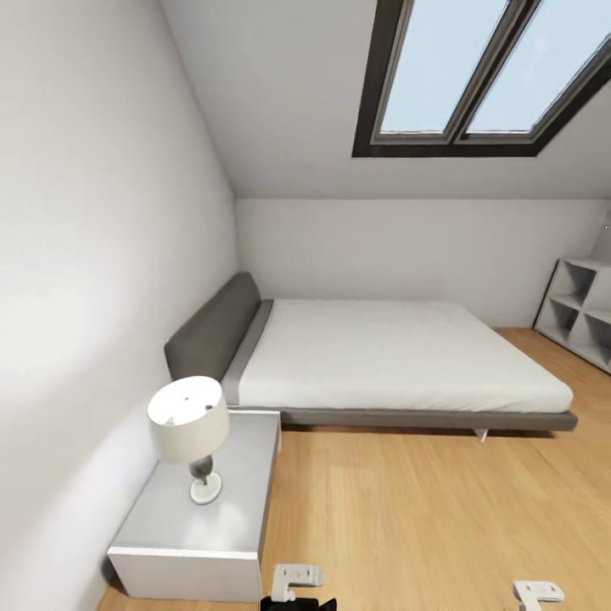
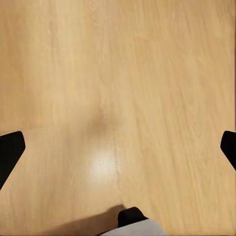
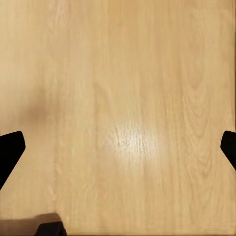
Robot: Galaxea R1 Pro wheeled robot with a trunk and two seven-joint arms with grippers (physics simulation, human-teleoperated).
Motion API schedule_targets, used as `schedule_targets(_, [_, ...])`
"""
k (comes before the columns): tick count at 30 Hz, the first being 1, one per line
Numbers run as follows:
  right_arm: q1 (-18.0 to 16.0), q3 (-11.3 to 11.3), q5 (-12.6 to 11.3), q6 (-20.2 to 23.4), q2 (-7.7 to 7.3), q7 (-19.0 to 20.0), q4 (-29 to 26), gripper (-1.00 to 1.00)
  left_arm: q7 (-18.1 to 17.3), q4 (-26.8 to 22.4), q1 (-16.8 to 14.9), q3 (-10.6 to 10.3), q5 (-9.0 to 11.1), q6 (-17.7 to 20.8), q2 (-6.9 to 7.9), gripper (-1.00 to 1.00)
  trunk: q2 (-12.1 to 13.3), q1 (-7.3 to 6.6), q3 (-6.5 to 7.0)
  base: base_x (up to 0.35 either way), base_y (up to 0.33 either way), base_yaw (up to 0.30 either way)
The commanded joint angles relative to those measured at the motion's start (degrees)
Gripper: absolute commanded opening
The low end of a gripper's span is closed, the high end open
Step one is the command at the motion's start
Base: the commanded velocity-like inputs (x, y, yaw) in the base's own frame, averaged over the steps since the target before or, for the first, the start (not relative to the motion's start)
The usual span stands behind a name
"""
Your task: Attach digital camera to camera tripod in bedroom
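I am in the bedroom, over its light wood floor (image 1: 407, 509). The digital camera and the camera tripod are out of view. In the left wrist view my left gripper (image 2: 118, 147) is open, its black fingertips (image 2: 10, 150) far apart with bare floor between them. My right gripper (image 3: 118, 147) is open too, its fingertips (image 3: 10, 147) at both edges of the right wrist view and nothing between them. White parts of the left arm (image 1: 297, 580) and the right arm (image 1: 536, 591) poke in at the bottom of the head view.
A low bed (image 1: 382, 356) with a grey headboard stands against the left wall. A white nightstand (image 1: 204, 518) with a table lamp (image 1: 191, 433) is at front left. White cubby shelving (image 1: 585, 318) is at the right edge. Skylights (image 1: 484, 68) sit in the sloped ceiling.
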Motion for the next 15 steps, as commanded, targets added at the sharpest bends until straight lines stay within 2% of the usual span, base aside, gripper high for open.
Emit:
schedule_targets(1, [0.0,-0.1,-0.5,0.4,0.14,0.1,-0.1,1.0,0.5,-0.1,0.0,-0.3,0.6,0.2,0.0,1.0,0.0,0.0,-0.06,0.0,-0.005,-0.266])
schedule_targets(7, [0.0,-0.1,-0.5,0.4,0.49,0.1,-0.1,1.0,0.6,0.0,0.0,-0.6,0.5,0.4,-0.17,1.0,0.0,0.0,-0.06,0.081,-0.093,-0.266])
schedule_targets(12, [0.0,-0.1,-0.5,0.4,0.57,0.0,-0.1,1.0,0.6,0.1,0.0,-2.0,0.4,0.6,-0.19,1.0,0.0,0.0,-0.06,0.216,-0.209,-0.266])
schedule_targets(15, [0.0,-0.1,-0.5,0.4,0.7,-1.9,-0.1,1.0,0.7,0.2,0.0,-2.4,0.4,0.6,-0.25,1.0,0.0,0.0,-0.06,0.252,-0.236,-0.266])
